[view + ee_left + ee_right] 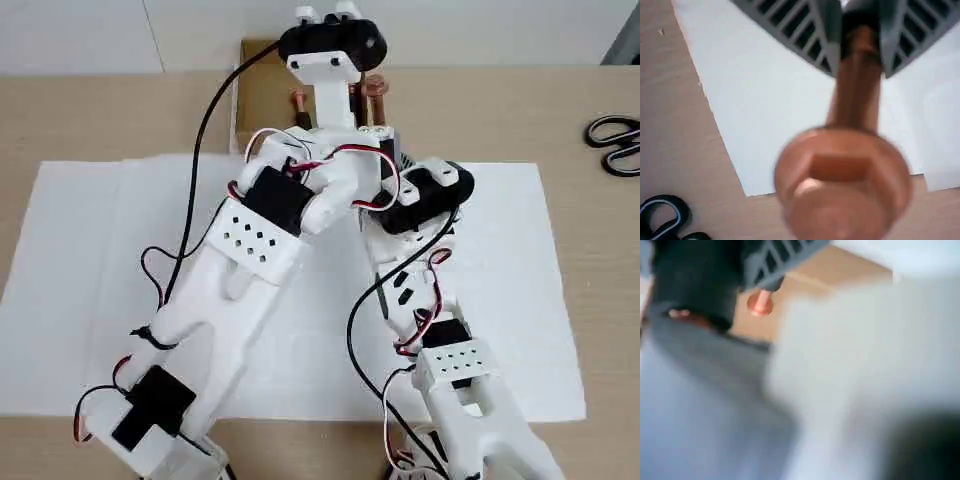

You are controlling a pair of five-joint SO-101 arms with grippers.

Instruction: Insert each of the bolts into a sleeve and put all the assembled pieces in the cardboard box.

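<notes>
Bolt (842, 185): copper-coloured, with a smooth round shaft and a wide round flange that carries a raised, flat-sided block.
Left claw (860, 31): pinching the bolt's shaft between grey ribbed jaws, with the flanged end sticking out past the tips.
Cardboard box (262, 90): just beside my left claw in the high view, with a second copper piece (299, 103) in it.
Right claw (392, 150): near my left claw, over the white paper (765, 100); I cannot tell its state.
Hidden: from above, my left arm covers its own claw and much of the box.
Cut off: scissors (662, 220), well apart from the bolt, run off the edge.
Hard to make out: whether the held bolt wears a sleeve.
</notes>
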